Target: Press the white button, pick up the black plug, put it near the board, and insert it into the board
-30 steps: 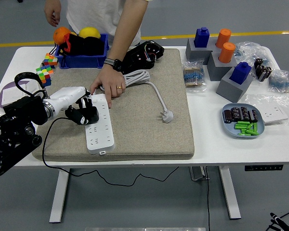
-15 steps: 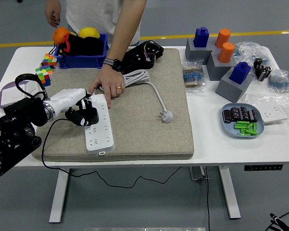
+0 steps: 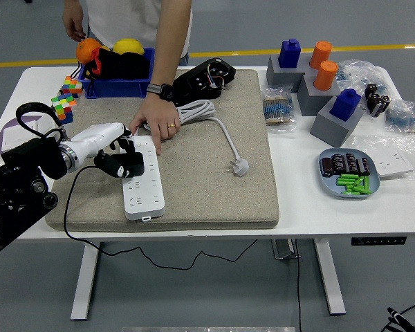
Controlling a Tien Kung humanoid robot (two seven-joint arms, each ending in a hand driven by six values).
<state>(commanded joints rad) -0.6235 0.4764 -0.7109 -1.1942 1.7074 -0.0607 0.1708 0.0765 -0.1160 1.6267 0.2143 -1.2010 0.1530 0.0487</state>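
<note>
A robotics lab or test workshop, by the look of it: a grey floor with a yellow line point(image 3: 277, 52), a white bench point(image 3: 346, 207) crowded with batteries point(image 3: 353, 182), resistor bags point(image 3: 279, 109), grey blocks point(image 3: 335, 123) and puzzle cubes point(image 3: 63, 105).

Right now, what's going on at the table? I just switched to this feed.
The robot's left hand holds a black plug at the left edge of the white power strip, which lies on the beige mat. A person's hand presses down on the strip's far end, steadying it. Whether the plug's prongs are seated in a socket cannot be seen. A white plug with its coiled cable lies loose on the mat. The right hand is only just in view.
</note>
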